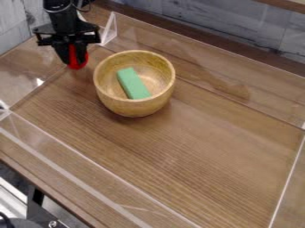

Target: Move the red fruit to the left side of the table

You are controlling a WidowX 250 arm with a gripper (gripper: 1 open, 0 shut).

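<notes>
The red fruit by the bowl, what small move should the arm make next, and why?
Probably keep the pincer closed and lift straight up. The red fruit sits between its fingers at the far left of the table, beside the wooden bowl, so it looks ready to lift; whether it rests on the wood is unclear.

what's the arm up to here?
The gripper points down over the red fruit at the table's far left corner, jaws on either side of it; whether it actually grips is unclear. To the right, a wooden bowl holds a green block, untouched.
</notes>
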